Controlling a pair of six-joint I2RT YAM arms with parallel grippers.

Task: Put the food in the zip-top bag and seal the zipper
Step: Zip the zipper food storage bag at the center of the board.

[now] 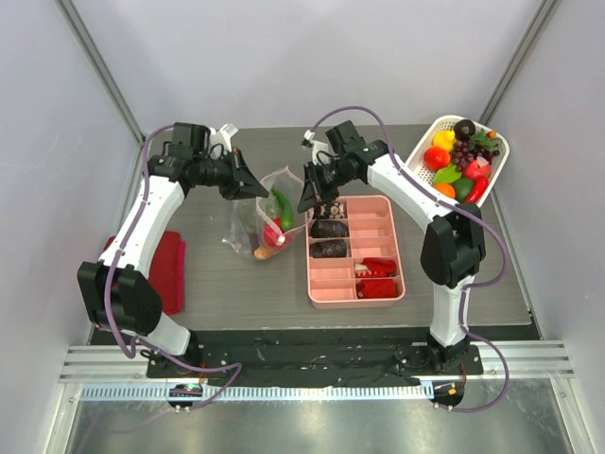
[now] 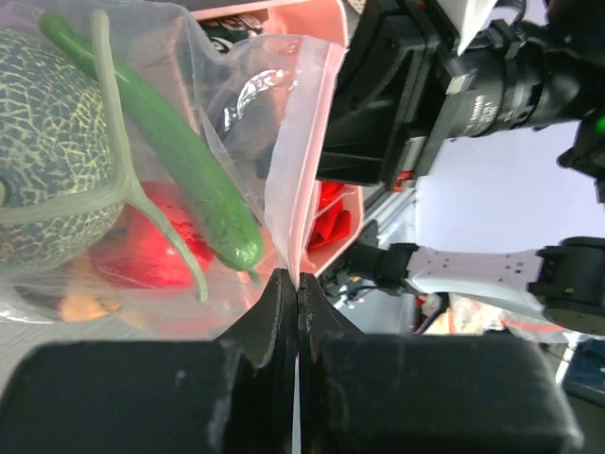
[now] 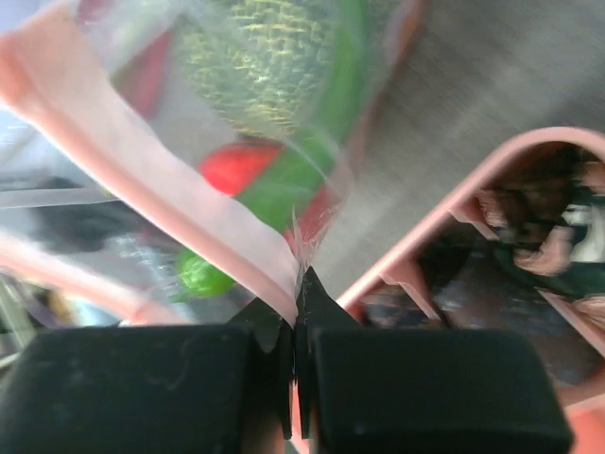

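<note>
Zip-top bag [image 1: 267, 219] film is clamped at its rim by 2 claws, left gripper [image 2: 296, 286] and right gripper [image 3: 295, 288]. Beyond, food [image 2: 194, 175] is seen inside, beside the pink tray [image 1: 355, 284]. Soft, slippery, weighted film is judged best held by the stiffer zipper [image 3: 189, 222].

my top view looks down from high behind the near edge, over the whole worktop [image 1: 246, 284]. the left wrist view peers along the left gripper [image 2: 297, 280] toward the right arm [image 2: 473, 270]; the right wrist view hugs the right gripper [image 3: 296, 282]. both close-ups share the zip-top bag [image 2: 236, 85] and pink tray [image 2: 293, 14].
</note>
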